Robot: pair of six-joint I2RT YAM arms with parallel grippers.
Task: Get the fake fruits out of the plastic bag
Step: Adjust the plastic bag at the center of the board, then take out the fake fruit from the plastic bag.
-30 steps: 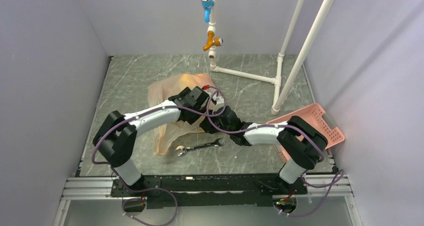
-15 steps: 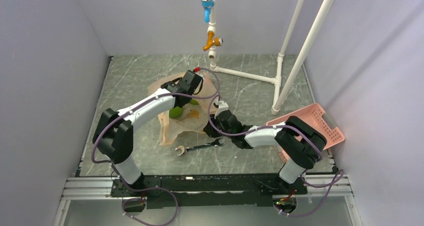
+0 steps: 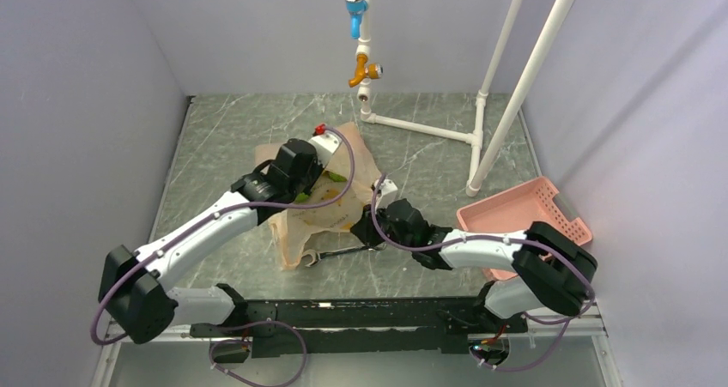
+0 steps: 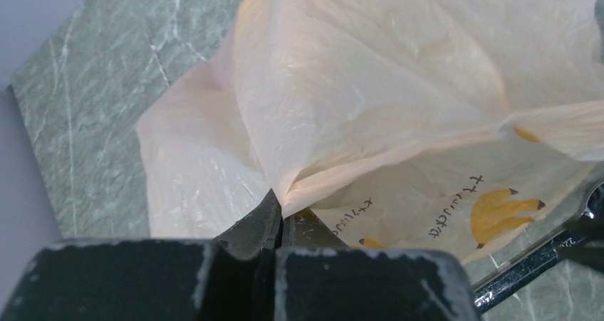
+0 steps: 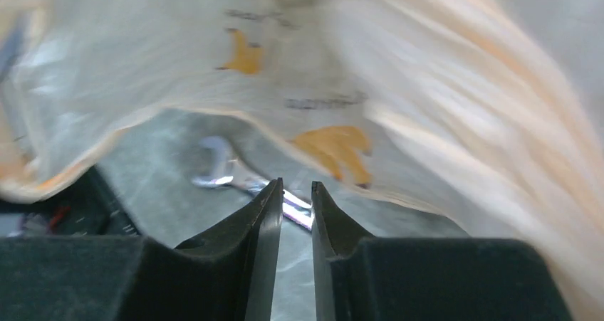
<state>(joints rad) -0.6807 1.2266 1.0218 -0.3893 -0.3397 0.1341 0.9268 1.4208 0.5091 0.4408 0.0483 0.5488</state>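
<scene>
Pinch by the shut left hand on a fold of the plastic bag, right hand narrowly parted, empty; next, probably holding the bag open for the right hand to reach in for the fake fruits.

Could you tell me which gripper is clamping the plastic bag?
The left gripper, shut on the plastic bag; the right gripper is slightly open and empty.

plastic bag: thin, crinkly, translucent | wrench: shiny metal | table: smooth, marbled
</scene>
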